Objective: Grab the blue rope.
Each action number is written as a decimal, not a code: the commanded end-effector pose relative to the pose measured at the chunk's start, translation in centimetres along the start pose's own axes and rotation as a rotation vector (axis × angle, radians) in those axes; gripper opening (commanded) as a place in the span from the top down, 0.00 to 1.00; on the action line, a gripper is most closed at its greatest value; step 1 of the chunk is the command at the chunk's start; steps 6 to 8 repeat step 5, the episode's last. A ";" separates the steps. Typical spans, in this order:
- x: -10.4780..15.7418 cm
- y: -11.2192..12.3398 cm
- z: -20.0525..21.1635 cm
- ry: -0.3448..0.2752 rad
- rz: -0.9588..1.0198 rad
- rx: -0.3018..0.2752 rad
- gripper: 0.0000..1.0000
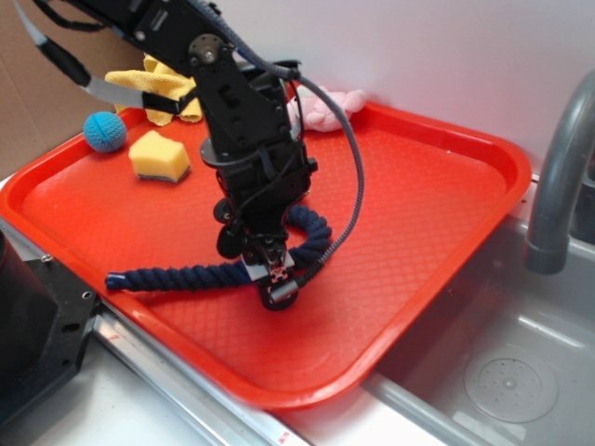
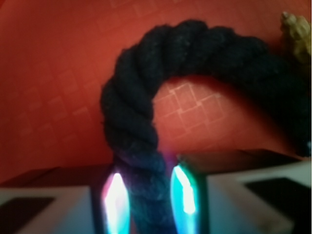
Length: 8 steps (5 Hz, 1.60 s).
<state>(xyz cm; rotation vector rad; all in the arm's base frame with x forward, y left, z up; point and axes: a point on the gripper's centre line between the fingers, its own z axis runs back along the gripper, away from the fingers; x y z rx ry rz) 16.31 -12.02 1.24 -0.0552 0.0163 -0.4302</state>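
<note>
Now down on the tray (image 1: 446, 214), gripper (image 1: 275, 279) straddling the rope (image 1: 177, 276) near its bend. Seen from the wrist, rope (image 2: 146, 146) passing straight between the 2 fingers (image 2: 115, 200), pads close against both flanks, seemingly clamped on it or very nearly so. Lies on the tray's near half: 1 long leg running left from the gripper along the front edge to a blunt end, the other curling back and right behind the gripper. Long axis roughly left-right, crossing the jaw gap squarely. Needs, by the look of it, only a firm squeeze and a lift.
</note>
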 end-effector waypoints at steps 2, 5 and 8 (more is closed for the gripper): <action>-3.3 2.5 11.1 -0.062 0.377 0.048 1.00; -3.9 5.9 20.0 -0.096 0.590 0.060 1.00; -3.9 5.9 20.0 -0.096 0.590 0.060 1.00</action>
